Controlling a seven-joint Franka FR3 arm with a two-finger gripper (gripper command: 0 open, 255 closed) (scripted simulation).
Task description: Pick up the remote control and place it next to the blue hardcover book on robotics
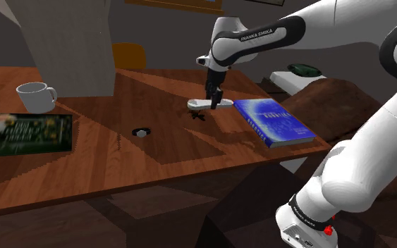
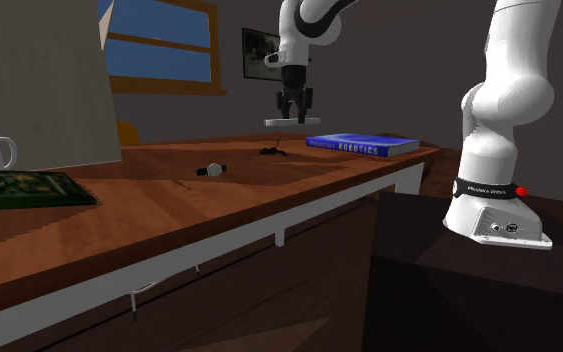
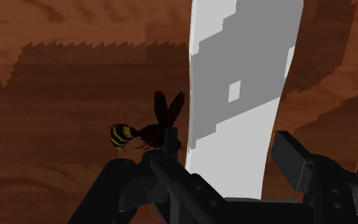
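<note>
A white and grey remote control point(image 1: 221, 103) point(image 3: 241, 95) hangs level a little above the wooden table point(image 1: 154, 165), with my black gripper point(image 1: 214, 98) point(image 2: 294, 112) point(image 3: 228, 158) shut on it from above. The blue hardcover book point(image 1: 271, 121) point(image 2: 362, 144) lies flat on the table just to the shoulder view's right of the remote. In the second exterior view the remote point(image 2: 281, 122) floats clear of the tabletop, left of the book. One finger point(image 3: 165, 162) presses each long side of the remote.
A small black and yellow insect figure point(image 1: 197, 115) point(image 3: 139, 135) lies on the table below the remote. A small round black and white object point(image 1: 142, 132) sits further left. A white mug point(image 1: 36, 96) and a green book point(image 1: 24, 134) lie at the far left.
</note>
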